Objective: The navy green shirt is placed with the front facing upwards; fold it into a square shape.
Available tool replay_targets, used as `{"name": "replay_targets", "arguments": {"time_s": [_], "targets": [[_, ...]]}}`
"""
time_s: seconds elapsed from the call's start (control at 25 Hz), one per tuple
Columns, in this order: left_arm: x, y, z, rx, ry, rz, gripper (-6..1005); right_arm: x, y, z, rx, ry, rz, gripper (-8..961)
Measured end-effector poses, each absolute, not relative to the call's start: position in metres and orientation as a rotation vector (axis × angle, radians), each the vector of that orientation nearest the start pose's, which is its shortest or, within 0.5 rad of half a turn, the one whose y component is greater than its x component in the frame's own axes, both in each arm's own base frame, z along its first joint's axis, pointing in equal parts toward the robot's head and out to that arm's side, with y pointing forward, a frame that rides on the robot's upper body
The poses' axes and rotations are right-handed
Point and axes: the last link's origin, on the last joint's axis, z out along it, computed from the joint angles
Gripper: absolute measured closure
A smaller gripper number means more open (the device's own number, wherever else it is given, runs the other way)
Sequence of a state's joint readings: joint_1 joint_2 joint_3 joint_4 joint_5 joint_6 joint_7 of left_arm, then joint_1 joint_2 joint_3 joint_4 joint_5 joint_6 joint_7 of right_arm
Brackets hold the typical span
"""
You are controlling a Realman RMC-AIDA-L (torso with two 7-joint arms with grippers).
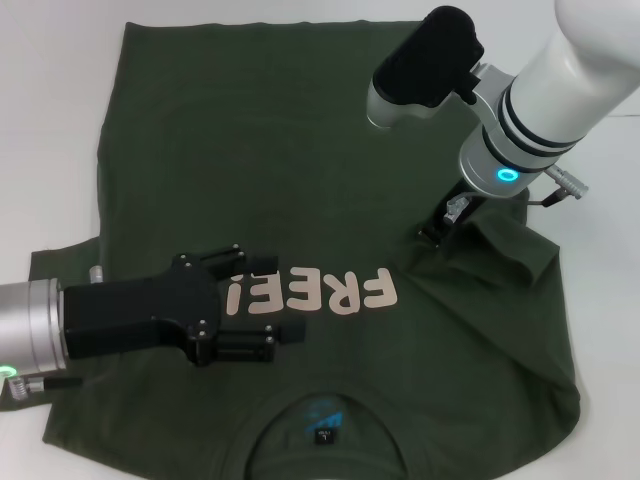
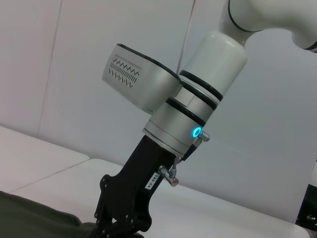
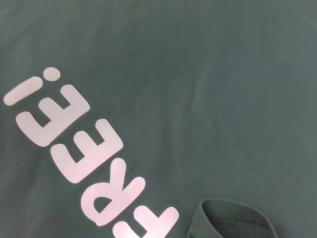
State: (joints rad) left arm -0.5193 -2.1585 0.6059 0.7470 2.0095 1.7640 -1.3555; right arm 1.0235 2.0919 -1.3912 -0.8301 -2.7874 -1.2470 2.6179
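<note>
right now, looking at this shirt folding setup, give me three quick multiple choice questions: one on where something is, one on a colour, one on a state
1. Where is the right gripper?
A. at the shirt's sleeve on the robot's right
B. on the collar
C. off the table

2. What colour are the letters on the navy green shirt?
A. bright yellow
B. pale pink
C. black

3. How do the fingers of the left gripper stand?
A. clamped on the collar
B. apart, over the chest print
C. hidden under the cloth

Answers:
1 A, the head view shows it down on the puckered cloth by that sleeve.
2 B, "FREE" reads pale pink against the dark green.
3 B, the two fingers sit apart either side of the end of the word, holding nothing.
</note>
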Motion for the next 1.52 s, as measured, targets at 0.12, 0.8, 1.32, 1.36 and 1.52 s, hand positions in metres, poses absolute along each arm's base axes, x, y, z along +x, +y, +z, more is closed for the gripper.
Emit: {"name": "replay_targets", "arguments": {"time_s": [0.12,0.8,1.32,1.36,1.52], "targets": [[-0.234,0.306,-0.004,-2.802,-0.508,-0.929,159,0.138,0.432,-0.044,-2.464,0.695,-0.658,917],[-0.233,0.305,-0.004,-2.797,-0.506,-0.951,162,0.157,0.426,-0.052,-2.437,0.651,-0.736,509],[-0.233,0.305,-0.004,-2.796,-0.506,-0.950,164,0.168,0.422,-0.066,-2.393,0.583,-0.812,501],[-0.233,0.305,-0.004,-2.796,-0.506,-0.950,164,0.169,0.423,-0.066,-2.382,0.574,-0.818,500],[-0.233,0.305,-0.004,-2.796,-0.507,-0.950,165,0.169,0.425,-0.065,-2.360,0.561,-0.824,498]]}}
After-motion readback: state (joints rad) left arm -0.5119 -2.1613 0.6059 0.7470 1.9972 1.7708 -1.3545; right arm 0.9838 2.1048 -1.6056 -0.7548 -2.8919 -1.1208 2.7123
